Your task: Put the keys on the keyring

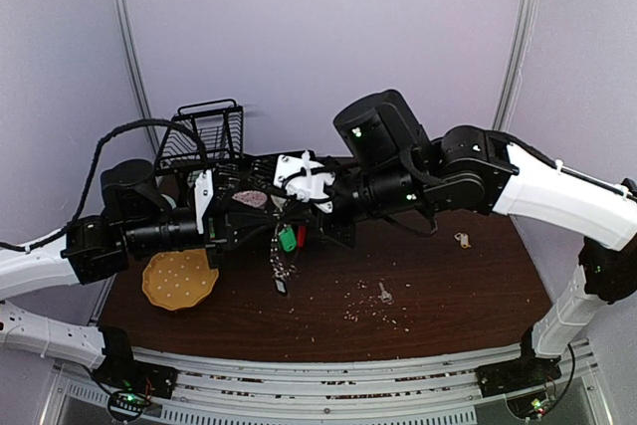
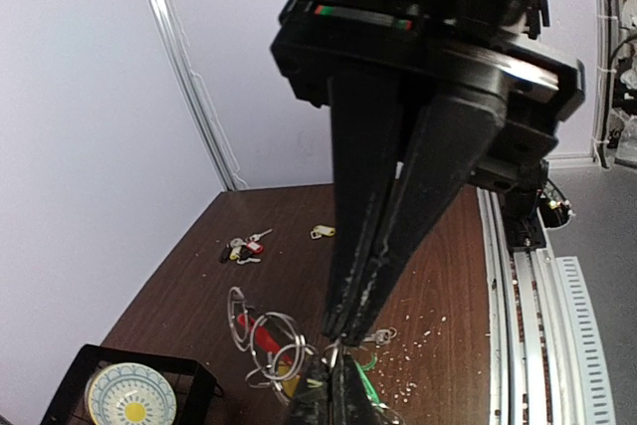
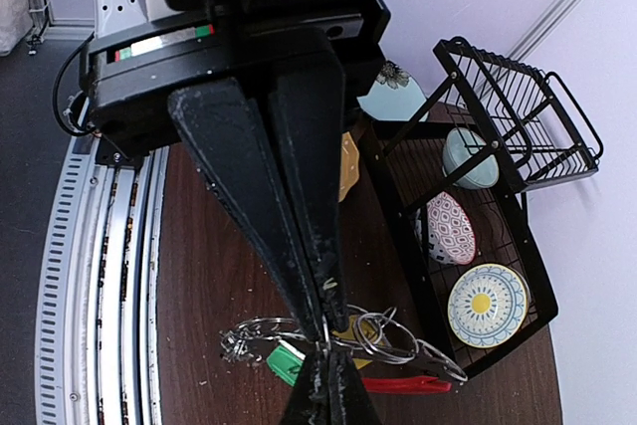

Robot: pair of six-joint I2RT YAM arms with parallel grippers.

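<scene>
The keyring [image 1: 283, 251] hangs above the table's middle, held between both grippers; a green-tagged key [image 1: 287, 239] and a chain dangle from it. In the left wrist view its silver rings and red clip [image 2: 261, 337] sit left of my left gripper [image 2: 333, 370], which is shut on a ring tip to tip with the right gripper [image 2: 344, 330]. In the right wrist view my right gripper [image 3: 323, 360] is shut on the rings [image 3: 393, 337], beside the green tag [image 3: 287, 361] and red clip [image 3: 403, 383]. Loose keys lie on the table: one silver [image 1: 384, 294], one yellow-tagged [image 1: 462, 239], and a small bunch [image 2: 244, 246].
A black wire dish rack [image 1: 204, 136] with plates and bowls stands at the back left. A yellow dotted plate [image 1: 179, 281] lies at the front left. White crumbs [image 1: 363, 306] are scattered near the silver key. Metal rails [image 1: 328, 370] run along the near edge.
</scene>
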